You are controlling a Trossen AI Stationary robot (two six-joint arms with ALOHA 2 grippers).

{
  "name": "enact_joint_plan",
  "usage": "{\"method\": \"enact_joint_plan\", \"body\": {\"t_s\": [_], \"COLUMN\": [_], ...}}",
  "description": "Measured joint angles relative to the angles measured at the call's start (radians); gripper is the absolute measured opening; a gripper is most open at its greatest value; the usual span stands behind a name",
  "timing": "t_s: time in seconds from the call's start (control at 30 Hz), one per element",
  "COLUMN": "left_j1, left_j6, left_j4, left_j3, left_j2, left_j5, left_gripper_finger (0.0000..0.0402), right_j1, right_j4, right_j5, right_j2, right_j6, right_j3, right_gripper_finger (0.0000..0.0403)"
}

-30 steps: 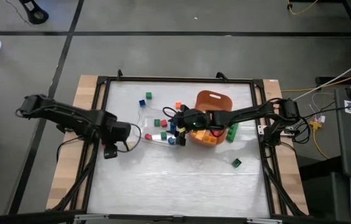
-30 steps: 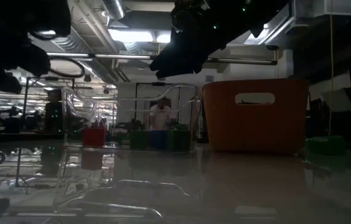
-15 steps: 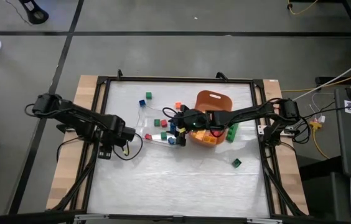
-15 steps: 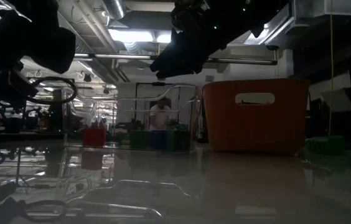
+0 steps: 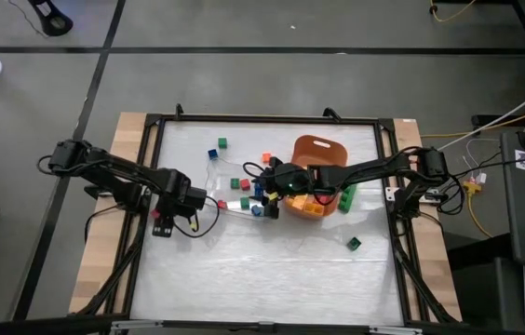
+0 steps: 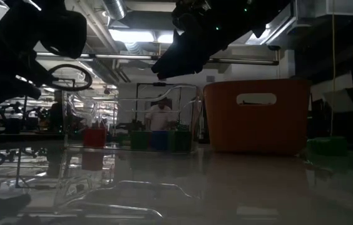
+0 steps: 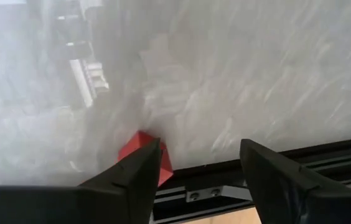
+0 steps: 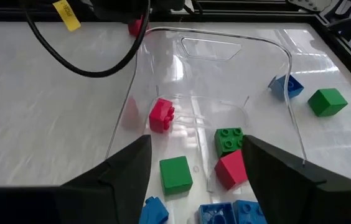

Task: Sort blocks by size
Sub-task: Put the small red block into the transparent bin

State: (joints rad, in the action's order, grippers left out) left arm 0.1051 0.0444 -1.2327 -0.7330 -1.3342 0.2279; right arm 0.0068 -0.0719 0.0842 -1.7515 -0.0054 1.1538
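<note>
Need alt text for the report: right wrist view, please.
The right gripper, fingers open, hangs over a clear plastic tray holding small toy blocks: a red studded one, a green cube, a green studded one, a red cube and blue ones at the near edge. A blue block and a green cube lie outside the tray on the white table.

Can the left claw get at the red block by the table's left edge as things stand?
Probably yes: the left claw is open above bare table, the red block sits right beside one finger, and nothing lies between them.
</note>
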Motion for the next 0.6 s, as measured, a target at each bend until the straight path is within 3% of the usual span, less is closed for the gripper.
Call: {"method": "enact_joint_plan", "body": {"t_s": [0.17, 0.3, 0.43, 0.6], "left_j1": [0.0, 0.0, 0.0, -0.002], "left_j6": [0.023, 0.09, 0.295, 0.55], "left_j4": [-0.002, -0.049, -0.044, -0.018], "left_j3": [0.0, 0.0, 0.001, 0.002], "left_j2": [0.0, 0.0, 0.0, 0.0], "left_j5": [-0.069, -0.188, -0.191, -0.162], "left_gripper_finger": [0.0208, 0.0208, 0.0208, 0.0208], "right_j1": [0.0, 0.0, 0.001, 0.001], "right_j4": [0.001, 0.006, 0.048, 0.122], "right_j5": [-0.066, -0.149, -0.209, -0.209], "right_j2": [0.0, 0.0, 0.0, 0.0], "right_j6": [0.0, 0.0, -0.001, -0.029], "right_j3": [0.0, 0.0, 0.0, 0.0], "right_gripper_finger": [0.0248, 0.0248, 0.0248, 0.0248]}}
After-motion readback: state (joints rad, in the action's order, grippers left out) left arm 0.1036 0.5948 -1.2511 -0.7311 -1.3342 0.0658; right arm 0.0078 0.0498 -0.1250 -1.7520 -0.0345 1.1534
